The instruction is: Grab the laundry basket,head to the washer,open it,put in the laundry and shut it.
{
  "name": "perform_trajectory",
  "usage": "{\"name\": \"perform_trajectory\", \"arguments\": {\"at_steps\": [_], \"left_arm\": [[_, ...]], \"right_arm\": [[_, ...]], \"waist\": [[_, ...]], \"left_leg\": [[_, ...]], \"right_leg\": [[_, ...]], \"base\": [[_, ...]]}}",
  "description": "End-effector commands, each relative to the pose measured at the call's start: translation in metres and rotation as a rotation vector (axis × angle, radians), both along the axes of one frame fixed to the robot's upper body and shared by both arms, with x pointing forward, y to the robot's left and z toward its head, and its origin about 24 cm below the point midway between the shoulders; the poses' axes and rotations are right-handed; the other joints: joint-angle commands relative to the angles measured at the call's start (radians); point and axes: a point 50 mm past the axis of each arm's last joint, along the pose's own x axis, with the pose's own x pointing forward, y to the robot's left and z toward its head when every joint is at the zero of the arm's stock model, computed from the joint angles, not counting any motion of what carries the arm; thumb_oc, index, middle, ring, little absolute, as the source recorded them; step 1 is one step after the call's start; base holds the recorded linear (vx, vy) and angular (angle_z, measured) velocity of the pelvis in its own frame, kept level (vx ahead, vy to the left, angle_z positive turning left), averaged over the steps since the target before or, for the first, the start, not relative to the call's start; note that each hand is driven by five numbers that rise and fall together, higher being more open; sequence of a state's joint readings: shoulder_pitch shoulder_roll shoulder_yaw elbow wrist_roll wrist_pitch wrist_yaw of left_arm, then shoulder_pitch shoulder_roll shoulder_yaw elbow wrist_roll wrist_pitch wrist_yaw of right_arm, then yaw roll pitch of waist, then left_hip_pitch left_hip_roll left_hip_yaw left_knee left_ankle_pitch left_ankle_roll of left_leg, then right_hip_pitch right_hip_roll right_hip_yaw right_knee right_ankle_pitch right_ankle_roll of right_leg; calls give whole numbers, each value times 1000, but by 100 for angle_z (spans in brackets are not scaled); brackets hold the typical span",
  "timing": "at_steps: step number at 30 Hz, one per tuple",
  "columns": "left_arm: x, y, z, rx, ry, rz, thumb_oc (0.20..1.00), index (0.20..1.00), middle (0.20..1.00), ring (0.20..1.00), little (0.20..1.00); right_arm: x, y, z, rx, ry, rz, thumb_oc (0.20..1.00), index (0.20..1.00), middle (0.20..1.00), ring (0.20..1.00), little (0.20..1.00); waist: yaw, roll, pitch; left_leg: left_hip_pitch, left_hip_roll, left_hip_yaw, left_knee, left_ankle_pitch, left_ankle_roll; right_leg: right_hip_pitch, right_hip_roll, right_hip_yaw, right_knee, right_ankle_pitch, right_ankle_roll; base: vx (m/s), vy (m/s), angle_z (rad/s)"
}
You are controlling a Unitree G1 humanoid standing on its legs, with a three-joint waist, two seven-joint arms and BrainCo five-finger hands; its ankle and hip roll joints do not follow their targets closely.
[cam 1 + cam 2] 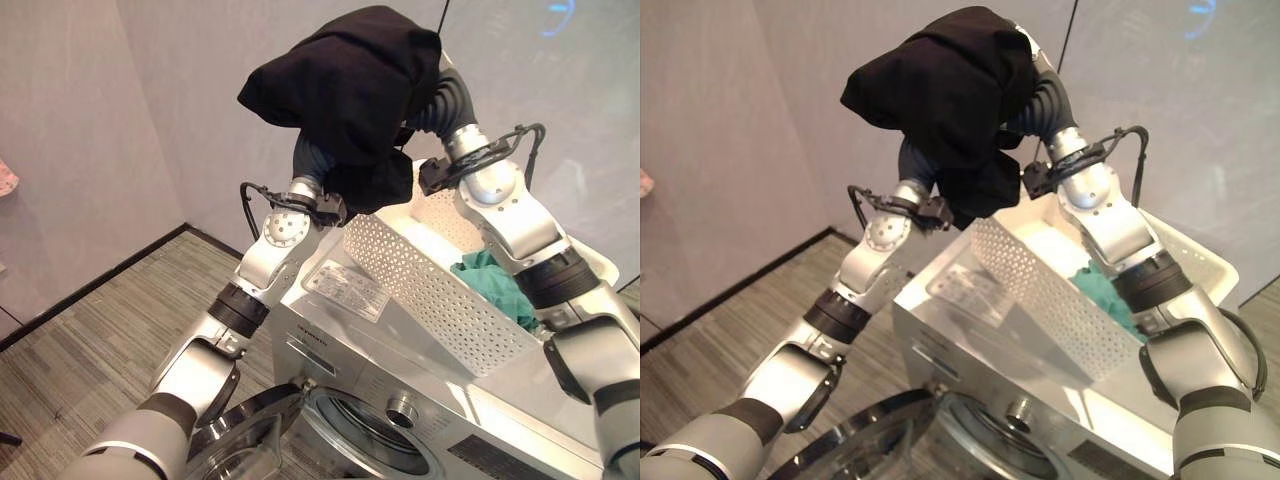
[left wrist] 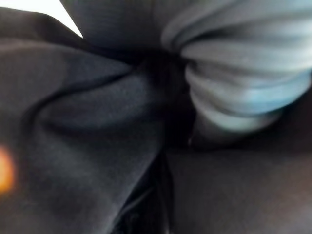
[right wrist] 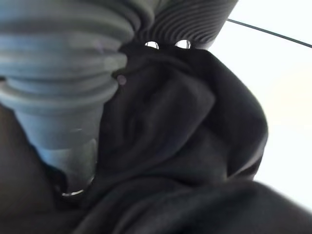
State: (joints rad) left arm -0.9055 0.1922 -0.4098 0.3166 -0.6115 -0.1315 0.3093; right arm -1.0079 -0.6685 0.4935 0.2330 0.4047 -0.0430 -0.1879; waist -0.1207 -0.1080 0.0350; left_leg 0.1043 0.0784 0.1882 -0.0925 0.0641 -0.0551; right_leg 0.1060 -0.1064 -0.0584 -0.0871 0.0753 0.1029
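Black cloth (image 1: 345, 90) bunched high above white basket (image 1: 440, 290) on washer (image 1: 400, 400), both robot hands under cloth, grip can't tell, green laundry (image 1: 495, 280) in basket, washer door (image 1: 235, 440) open.

My arms are silver-grey with black joint bands; dark ribbed covers sheathe both wrists, black cables looping beside small black modules there.
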Motion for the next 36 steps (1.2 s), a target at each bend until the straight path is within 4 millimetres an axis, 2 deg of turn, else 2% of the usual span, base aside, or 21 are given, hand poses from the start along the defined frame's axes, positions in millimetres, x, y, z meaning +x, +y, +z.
{"name": "perform_trajectory", "arguments": {"at_steps": [1, 3, 7, 11, 15, 16, 21, 22, 23, 25, 27, 28, 32, 33, 36], "left_arm": [[-2, -9, 49, -76, -166, -8, 200, 200, 200, 200, 200], [0, -1, 49, -87, -160, 17, 200, 200, 200, 200, 200], [3, 7, 47, -88, -154, 45, 200, 200, 200, 200, 200], [7, 23, 44, -78, -149, 102, 200, 200, 200, 200, 200], [8, 44, 39, -73, -152, 163, 200, 200, 200, 200, 200], [8, 44, 38, -72, -151, 163, 200, 200, 200, 200, 200], [2, 71, 28, -69, -161, 230, 200, 200, 200, 200, 200], [-4, 86, 26, -84, -179, 266, 200, 200, 200, 200, 200], [-4, 86, 25, -82, -177, 264, 200, 200, 200, 200, 200], [-14, 102, 22, -98, -206, 303, 200, 200, 200, 200, 200], [-17, 105, 18, -95, -206, 313, 200, 200, 200, 200, 200], [-25, 118, 16, -81, -230, 351, 200, 200, 200, 200, 200], [-38, 139, 12, -49, -263, 436, 200, 200, 200, 200, 200], [-47, 151, 6, -16, -272, 486, 200, 200, 200, 200, 200], [-59, 168, 1, 31, -290, 571, 200, 200, 200, 200, 200]], "right_arm": [[-5, -13, 56, -7, -172, -36, 1000, 1000, 1000, 1000, 1000], [-6, -23, 67, -18, -197, -79, 1000, 1000, 1000, 1000, 1000], [-6, -34, 74, -13, -209, -116, 1000, 1000, 1000, 1000, 1000], [-7, -55, 82, 1, -222, -186, 1000, 1000, 1000, 1000, 1000], [-13, -76, 82, 19, -237, -239, 1000, 1000, 1000, 1000, 1000], [-13, -76, 82, 20, -236, -240, 1000, 1000, 1000, 1000, 1000], [-26, -115, 78, 53, -268, -371, 1000, 1000, 1000, 1000, 1000], [-34, -132, 71, 45, -280, -437, 1000, 1000, 1000, 1000, 1000], [-34, -132, 70, 46, -277, -439, 1000, 1000, 1000, 1000, 1000], [-47, -155, 60, 16, -283, -530, 1000, 1000, 1000, 1000, 1000], [-51, -162, 54, 10, -274, -553, 1000, 1000, 1000, 1000, 1000], [-59, -177, 39, -11, -250, -608, 1000, 1000, 1000, 1000, 1000], [-74, -198, 18, -41, -225, -713, 1000, 1000, 1000, 1000, 1000], [-90, -214, 3, -67, -220, -815, 1000, 1000, 1000, 1000, 1000], [-110, -233, -13, -117, -221, -975, 1000, 1000, 1000, 1000, 1000]], "waist": [[36, 35, -40], [35, 28, -42], [33, 21, -43], [28, 10, -41], [27, 8, -36], [27, 6, -37], [27, 5, -33], [26, 8, -29], [27, 6, -31], [25, 6, -26], [28, 3, -27], [27, 3, -23], [24, 6, -16], [27, 5, -17], [30, 9, -12]], "left_leg": [[55, 6, -6, 46, -164, 35], [60, 6, 1, 44, -166, 36], [63, 5, 8, 42, -169, 37], [67, 4, 17, 46, -176, 40], [71, 2, 27, 46, -181, 43], [71, 2, 27, 46, -181, 43], [71, -2, 30, 47, -187, 49], [71, -5, 31, 48, -190, 53], [71, -5, 30, 48, -190, 53], [71, -11, 29, 48, -196, 58], [71, -12, 29, 49, -198, 59], [71, -15, 31, 50, -202, 64], [69, -19, 33, 52, -207, 69], [66, -22, 31, 54, -212, 75], [64, -27, 29, 54, -216, 80]], "right_leg": [[-29, -30, -4, 80, -92, 32], [-30, -31, -2, 81, -90, 35], [-32, -32, 3, 83, -88, 37], [-36, -33, 14, 88, -86, 41], [-38, -34, 17, 89, -84, 45], [-38, -34, 17, 89, -84, 45], [-40, -39, 18, 89, -82, 48], [-42, -42, 16, 90, -80, 51], [-41, -42, 16, 90, -80, 51], [-41, -46, 16, 93, -80, 54], [-41, -48, 16, 95, -81, 55], [-44, -51, 15, 101, -80, 57], [-50, -55, 15, 107, -79, 60], [-55, -57, 15, 110, -78, 63], [-59, -61, 12, 113, -75, 66]], "base": [[-3, 46, -6], [0, 34, -13], [1, 30, -6], [4, 24, -3], [8, 28, -11], [3, 20, -8], [11, 38, -3], [11, 44, -1], [18, 56, -1], [18, 51, -2], [7, 38, -1], [6, 44, -5], [7, 35, -4], [22, 64, -9], [15, 46, -8]]}}
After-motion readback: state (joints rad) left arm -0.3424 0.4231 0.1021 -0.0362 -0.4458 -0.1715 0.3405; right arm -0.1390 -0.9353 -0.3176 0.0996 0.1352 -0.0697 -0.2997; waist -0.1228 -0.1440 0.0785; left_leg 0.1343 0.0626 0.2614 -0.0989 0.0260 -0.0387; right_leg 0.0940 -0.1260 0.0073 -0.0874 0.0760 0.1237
